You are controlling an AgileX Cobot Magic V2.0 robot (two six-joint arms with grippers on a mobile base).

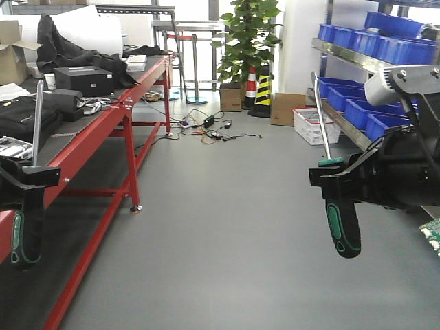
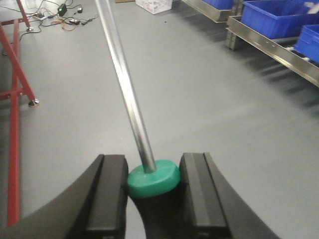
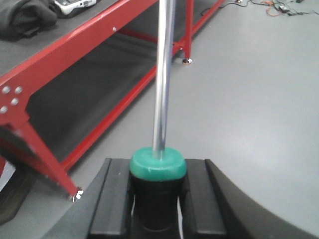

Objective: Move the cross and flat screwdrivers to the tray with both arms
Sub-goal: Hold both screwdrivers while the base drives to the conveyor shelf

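Observation:
My left gripper point(image 1: 20, 180) is shut on one screwdriver point(image 1: 26, 234). Its green-and-black handle hangs below the jaws and its steel shaft points up. In the left wrist view the black fingers point(image 2: 112, 189) press the green collar of that screwdriver point(image 2: 153, 178) from both sides. My right gripper point(image 1: 337, 180) is shut on the other screwdriver point(image 1: 344, 230), which also has its handle down and its shaft tilted up. The right wrist view shows this screwdriver point(image 3: 158, 167) clamped in the gripper point(image 3: 158, 174). A grey metal tray point(image 1: 12, 146) shows partly at the left edge, on the red table.
The red-framed table point(image 1: 103, 127) runs along the left with black bags and a black box point(image 1: 82, 79) on it. Shelving with blue bins point(image 1: 385, 41) lines the right. A plant point(image 1: 251, 34), a striped cone point(image 1: 263, 89), a white crate point(image 1: 313, 127) and floor cables point(image 1: 220, 130) stand far ahead.

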